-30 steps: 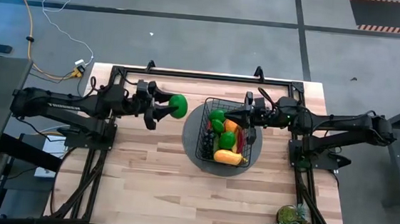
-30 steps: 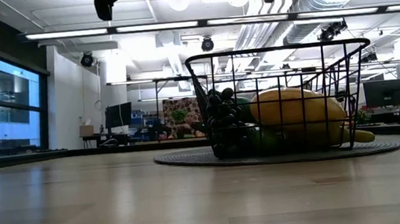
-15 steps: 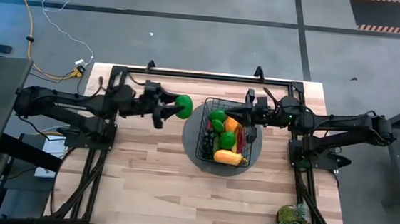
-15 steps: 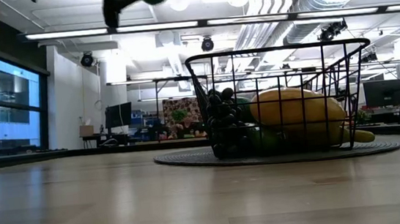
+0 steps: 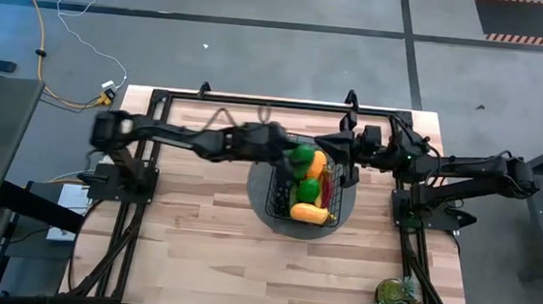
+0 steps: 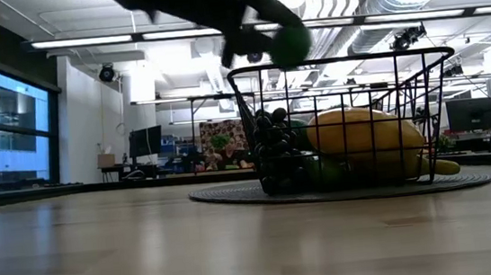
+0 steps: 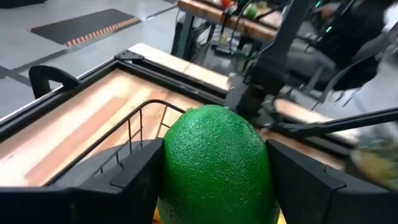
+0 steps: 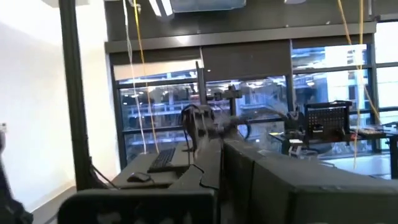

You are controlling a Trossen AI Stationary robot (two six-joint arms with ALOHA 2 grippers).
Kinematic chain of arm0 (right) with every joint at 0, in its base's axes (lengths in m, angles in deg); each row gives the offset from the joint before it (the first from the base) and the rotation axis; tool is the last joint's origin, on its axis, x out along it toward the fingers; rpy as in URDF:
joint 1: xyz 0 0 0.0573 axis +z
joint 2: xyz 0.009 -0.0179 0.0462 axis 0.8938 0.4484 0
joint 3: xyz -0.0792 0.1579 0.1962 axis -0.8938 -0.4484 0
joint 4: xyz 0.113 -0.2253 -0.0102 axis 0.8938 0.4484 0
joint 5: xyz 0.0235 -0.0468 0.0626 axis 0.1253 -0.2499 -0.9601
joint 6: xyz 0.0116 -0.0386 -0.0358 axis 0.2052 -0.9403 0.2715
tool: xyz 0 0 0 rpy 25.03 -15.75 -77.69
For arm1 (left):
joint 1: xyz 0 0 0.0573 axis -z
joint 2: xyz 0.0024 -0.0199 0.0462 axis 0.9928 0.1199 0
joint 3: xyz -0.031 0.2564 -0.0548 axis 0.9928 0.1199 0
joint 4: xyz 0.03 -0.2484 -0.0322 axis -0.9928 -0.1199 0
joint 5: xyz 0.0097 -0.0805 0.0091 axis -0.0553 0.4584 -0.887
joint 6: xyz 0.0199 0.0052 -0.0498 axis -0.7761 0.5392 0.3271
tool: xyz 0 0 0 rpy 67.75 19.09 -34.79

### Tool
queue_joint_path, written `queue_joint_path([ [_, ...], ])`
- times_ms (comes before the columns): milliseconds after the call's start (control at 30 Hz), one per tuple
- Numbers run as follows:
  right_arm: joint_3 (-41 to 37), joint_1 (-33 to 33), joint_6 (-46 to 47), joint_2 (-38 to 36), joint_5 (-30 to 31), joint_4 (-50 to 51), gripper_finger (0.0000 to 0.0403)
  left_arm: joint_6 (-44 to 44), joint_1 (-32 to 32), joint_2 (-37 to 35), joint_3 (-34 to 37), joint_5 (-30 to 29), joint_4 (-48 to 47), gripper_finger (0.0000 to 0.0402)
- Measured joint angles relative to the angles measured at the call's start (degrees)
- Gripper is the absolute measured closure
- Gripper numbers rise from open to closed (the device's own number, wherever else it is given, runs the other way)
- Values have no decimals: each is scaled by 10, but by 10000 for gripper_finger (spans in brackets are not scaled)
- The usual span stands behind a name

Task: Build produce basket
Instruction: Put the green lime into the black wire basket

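Left gripper (image 7: pixel 214 180) (jaws wide) gripping green round fruit (image 7: pixel 214 163), seemingly above basket (image 5: pixel 283 187).

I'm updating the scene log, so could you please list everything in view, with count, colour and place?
basket: one, black wire mesh, on the round mat at table centre-right.
round mat: one, dark grey, under the basket.
green round fruit: one, green, held in the left gripper above the basket's rim.
produce in basket: several pieces; yellow, orange, red, green and dark purple show.
leafy plant: one, green, near table corner on the right arm's side.
table: one, light wood.
left gripper: fingers clasp the green fruit, over the basket.
right gripper: shut, waiting by the basket's far right edge.
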Motion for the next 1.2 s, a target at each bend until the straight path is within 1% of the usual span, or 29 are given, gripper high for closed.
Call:
queue_joint_path([
  [167,0,0,0,0,10,0,403,-28,-9,107,-85,-7,1,157],
  [267,0,0,6,0,10,0,403,-38,-13,149,-118,-23,2,154],
  [367,0,0,11,0,10,0,403,-38,-17,173,-132,-37,0,151],
  [500,0,0,11,0,10,0,403,-38,-22,186,-132,-40,-5,150],
  [767,0,0,11,0,9,0,403,-52,-24,187,-132,-44,-22,146],
  [867,0,0,3,0,9,0,403,-53,-23,187,-132,-40,-28,131],
  [1067,0,0,-4,0,8,1,403,-52,-23,187,-132,-40,-30,87],
  [1200,0,0,-4,0,8,1,403,-53,-25,173,-132,-43,-34,68],
])
